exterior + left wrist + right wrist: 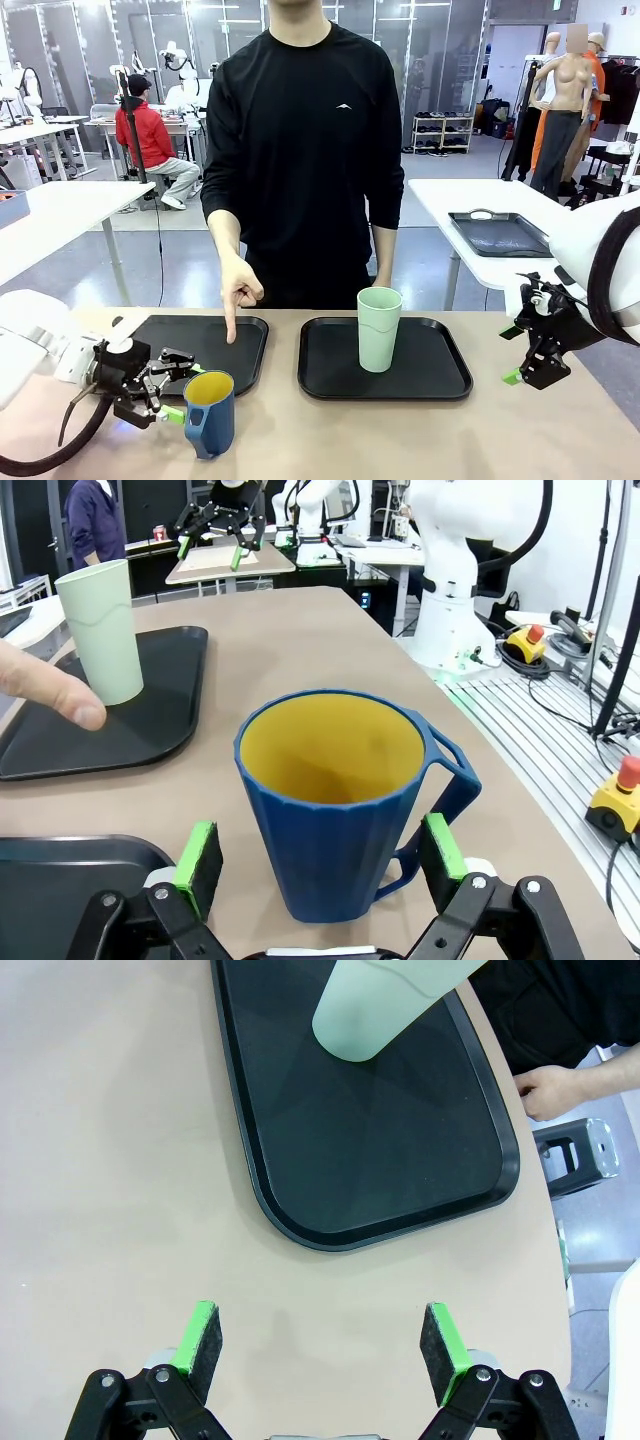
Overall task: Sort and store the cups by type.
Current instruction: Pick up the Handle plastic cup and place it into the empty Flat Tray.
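The dark blue cup (pixel 208 412), yellow inside, stands upright on the table in front of the left black tray (pixel 160 336). My left gripper (pixel 178 388) is open, with its green pads on either side of the blue cup (pixel 335 810) and small gaps showing; the handle points away to one side. The mint-green tumbler (pixel 379 328) stands upright on the right black tray (pixel 440 375). My right gripper (pixel 512 355) hangs open and empty at the table's right, above bare tabletop short of the right tray (pixel 400 1150) and the tumbler (pixel 385 1000).
The person stands at the far side, with one index finger (pixel 231 325) pointing down at the left tray and the other hand (pixel 555 1090) by the table's far edge. Another table with a dark tray (pixel 497 232) stands behind at the right.
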Robot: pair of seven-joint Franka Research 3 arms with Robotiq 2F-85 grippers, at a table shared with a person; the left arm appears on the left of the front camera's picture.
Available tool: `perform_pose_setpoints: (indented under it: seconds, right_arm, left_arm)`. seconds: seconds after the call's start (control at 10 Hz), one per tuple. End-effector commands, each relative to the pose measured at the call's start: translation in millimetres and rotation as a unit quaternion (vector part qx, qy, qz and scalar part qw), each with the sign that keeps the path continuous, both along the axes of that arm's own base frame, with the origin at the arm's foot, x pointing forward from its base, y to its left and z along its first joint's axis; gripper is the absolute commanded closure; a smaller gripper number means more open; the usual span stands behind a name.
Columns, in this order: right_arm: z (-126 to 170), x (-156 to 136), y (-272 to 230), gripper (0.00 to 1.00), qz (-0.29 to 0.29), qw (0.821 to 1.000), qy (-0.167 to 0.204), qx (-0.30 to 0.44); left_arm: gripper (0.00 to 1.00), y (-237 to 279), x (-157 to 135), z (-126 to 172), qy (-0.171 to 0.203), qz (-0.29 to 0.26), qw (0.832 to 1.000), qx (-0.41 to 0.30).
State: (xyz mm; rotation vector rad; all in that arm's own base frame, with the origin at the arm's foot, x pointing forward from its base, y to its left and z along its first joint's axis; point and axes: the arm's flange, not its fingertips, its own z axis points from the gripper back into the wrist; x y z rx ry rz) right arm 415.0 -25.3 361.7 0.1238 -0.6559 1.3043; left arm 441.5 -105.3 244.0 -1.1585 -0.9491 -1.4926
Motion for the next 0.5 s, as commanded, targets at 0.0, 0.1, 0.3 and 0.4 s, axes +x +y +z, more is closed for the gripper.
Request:
perform_pose_setpoints:
  seconds: [0.0, 0.1, 0.3, 0.4]
  right_arm:
    - [0.1, -0.8, 0.4, 0.00, -0.002, 1.000, 0.001, -0.003]
    - [0.1, -0.8, 0.4, 0.00, -0.002, 1.000, 0.001, -0.003]
    - [0.1, -0.8, 0.4, 0.00, -0.002, 1.000, 0.001, -0.003]
    - [0.1, -0.8, 0.4, 0.00, -0.002, 1.000, 0.001, -0.003]
  left_arm:
    - [0.00, -10.4, 7.0, -4.0, -0.002, -0.008, 1.000, -0.012]
    - [0.00, -13.2, 7.7, -5.9, -0.002, -0.009, 1.000, -0.013]
    - [0.00, -17.1, 8.4, -9.9, 0.003, -0.016, 1.000, -0.024]
    - [0.00, -19.8, 7.9, -11.9, 0.003, -0.022, 0.999, -0.028]
